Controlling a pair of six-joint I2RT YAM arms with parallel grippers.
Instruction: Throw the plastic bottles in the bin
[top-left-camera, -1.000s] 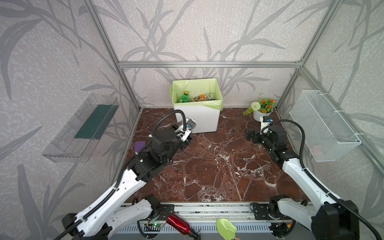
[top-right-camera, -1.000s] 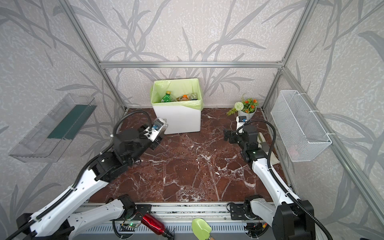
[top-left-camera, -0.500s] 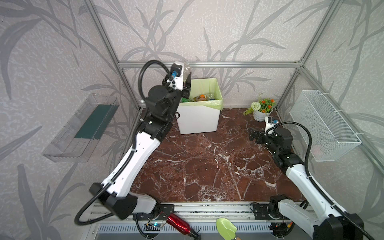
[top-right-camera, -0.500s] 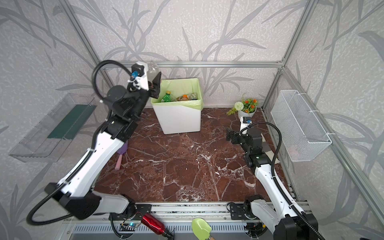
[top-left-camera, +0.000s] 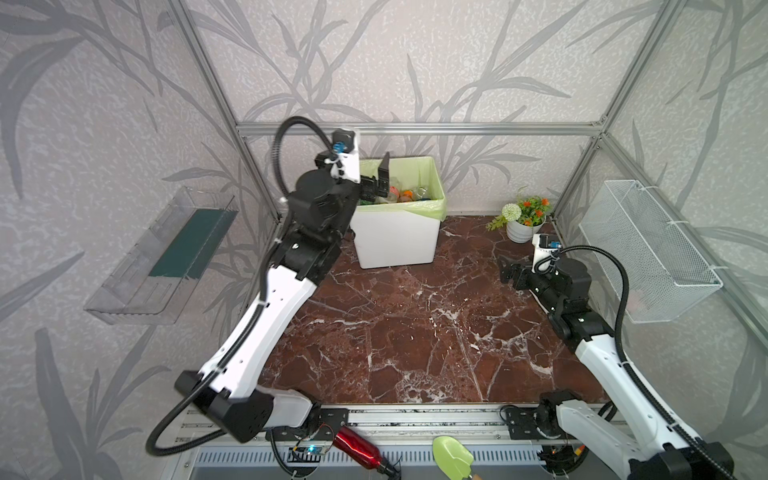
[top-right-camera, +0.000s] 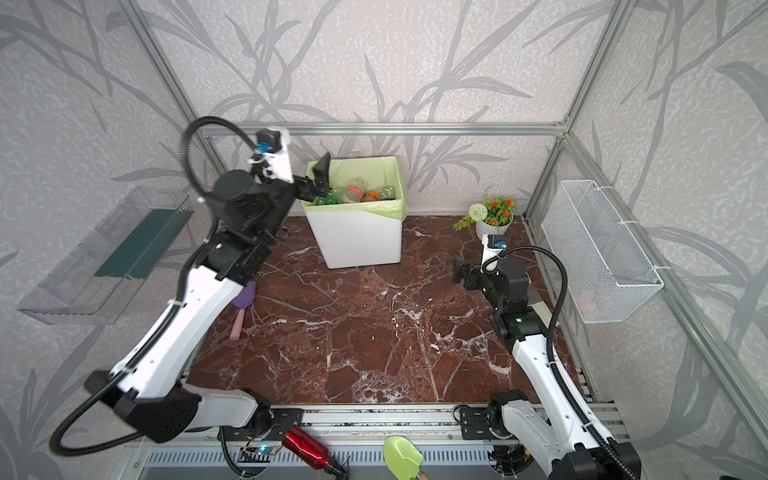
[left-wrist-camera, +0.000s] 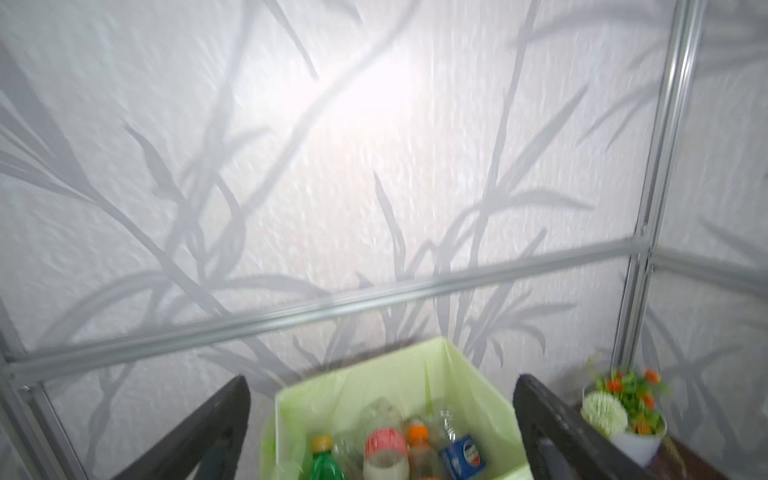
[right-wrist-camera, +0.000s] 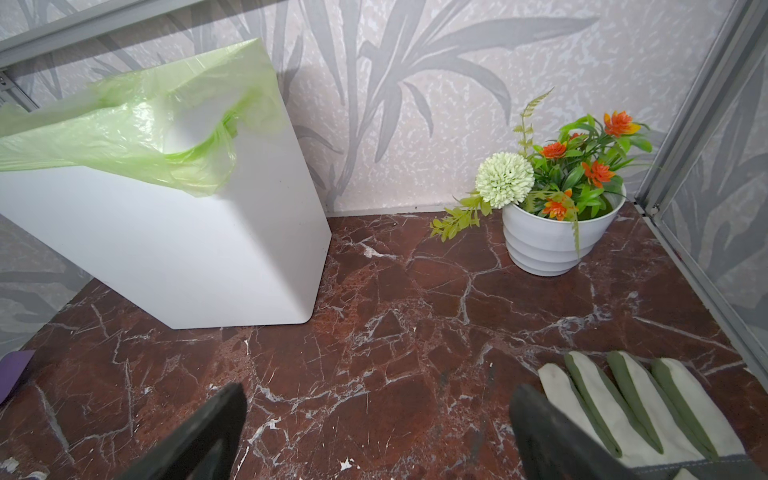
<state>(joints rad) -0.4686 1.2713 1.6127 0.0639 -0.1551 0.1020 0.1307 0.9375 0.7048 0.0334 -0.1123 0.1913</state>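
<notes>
Left pincer (left-wrist-camera: 380, 382) wide, empty over bin (top-left-camera: 395, 241); right pincer (right-wrist-camera: 378, 392) wide too. Risk: a low pull-back could snag the bag (top-left-camera: 434, 208).

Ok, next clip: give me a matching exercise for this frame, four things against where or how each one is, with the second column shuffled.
Things:
1. left gripper
2. right gripper
3. plastic bottles
4. flower pot

Place or state:
A. piled inside the bin
B. open, low over the marble floor
C. on the floor in the back right corner
D. open, high up by the bin's rim

Pairs: 1-D, 2-B, 3-A, 4-C
</notes>
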